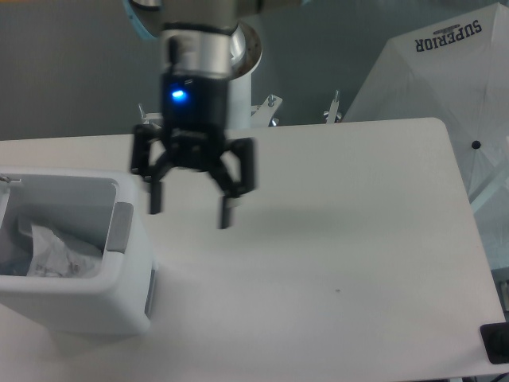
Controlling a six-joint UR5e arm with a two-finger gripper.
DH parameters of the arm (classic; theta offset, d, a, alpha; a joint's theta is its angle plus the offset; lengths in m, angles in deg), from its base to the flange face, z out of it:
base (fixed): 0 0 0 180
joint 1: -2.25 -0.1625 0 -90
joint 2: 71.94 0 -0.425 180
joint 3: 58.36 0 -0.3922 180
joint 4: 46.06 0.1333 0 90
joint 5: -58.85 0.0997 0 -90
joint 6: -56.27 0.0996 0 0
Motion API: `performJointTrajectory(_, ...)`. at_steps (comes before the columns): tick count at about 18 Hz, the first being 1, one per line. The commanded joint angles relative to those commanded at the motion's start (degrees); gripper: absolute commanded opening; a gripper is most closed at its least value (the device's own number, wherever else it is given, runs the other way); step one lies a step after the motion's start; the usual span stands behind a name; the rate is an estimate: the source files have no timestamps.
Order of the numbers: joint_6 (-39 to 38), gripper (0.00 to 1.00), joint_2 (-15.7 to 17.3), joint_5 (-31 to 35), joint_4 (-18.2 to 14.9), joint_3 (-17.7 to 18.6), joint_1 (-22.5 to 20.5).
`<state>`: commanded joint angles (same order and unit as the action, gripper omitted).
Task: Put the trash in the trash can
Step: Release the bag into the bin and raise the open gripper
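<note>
The white trash can [119,306] stands at the table's left front, with a grey panel on its right side. Inside it lies the clear plastic bag [56,253] with its white label, crumpled against the front of the bin. The water bottle is hidden from view. My gripper [191,205] hangs above the table to the right of the can. It is open, its two fingers spread wide with nothing between them. A blue light glows on the wrist above it.
The arm's white base column [231,91] rises behind the table's far edge. A white umbrella-like reflector [445,87] marked SUPERIOR stands at the right. A small black object [495,342] sits at the table's front right corner.
</note>
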<state>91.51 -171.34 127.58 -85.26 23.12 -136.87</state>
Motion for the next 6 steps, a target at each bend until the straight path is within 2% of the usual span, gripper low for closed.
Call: performJointTrajectory(6, 0.2, 1.00, 0.0, 0.0, 0.1, -0.4, -0.7)
